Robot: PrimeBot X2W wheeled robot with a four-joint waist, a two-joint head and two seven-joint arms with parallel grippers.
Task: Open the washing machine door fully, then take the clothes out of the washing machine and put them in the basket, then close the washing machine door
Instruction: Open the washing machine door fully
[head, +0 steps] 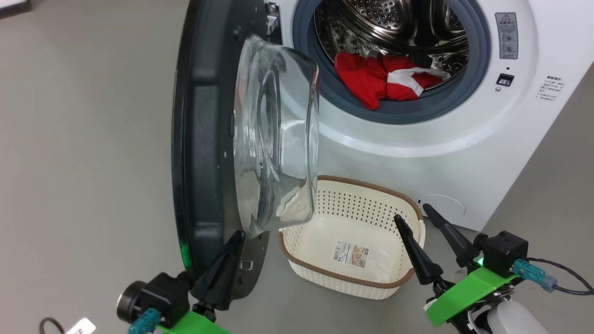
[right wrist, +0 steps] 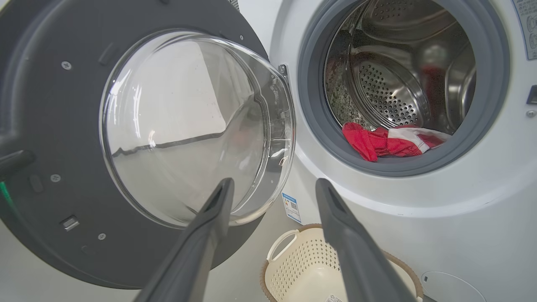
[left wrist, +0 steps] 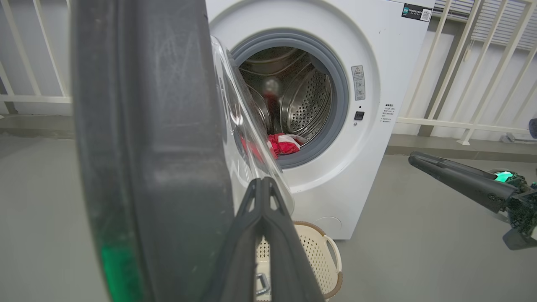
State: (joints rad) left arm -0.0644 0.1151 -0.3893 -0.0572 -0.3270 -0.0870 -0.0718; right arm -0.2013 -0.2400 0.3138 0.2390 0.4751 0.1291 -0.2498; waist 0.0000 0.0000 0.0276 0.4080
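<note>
The washing machine (head: 417,153) stands with its round black door (head: 195,139) swung out to the left, the glass bowl (head: 274,134) facing the drum. Red and white clothes (head: 380,79) lie at the drum's front lip, also in the wrist views (right wrist: 386,140) (left wrist: 285,144). The empty cream basket (head: 371,185) sits on the floor below the opening. My left gripper (head: 237,235) is shut, its tip close against the door's inner face near the lower edge (left wrist: 262,182). My right gripper (head: 411,212) is open above the basket's right end, holding nothing (right wrist: 273,182).
Grey floor surrounds the machine. A white railing (left wrist: 25,96) runs behind it. A round white cap (head: 443,206) sits low on the machine's front, and a dark cable (head: 566,273) trails from my right wrist.
</note>
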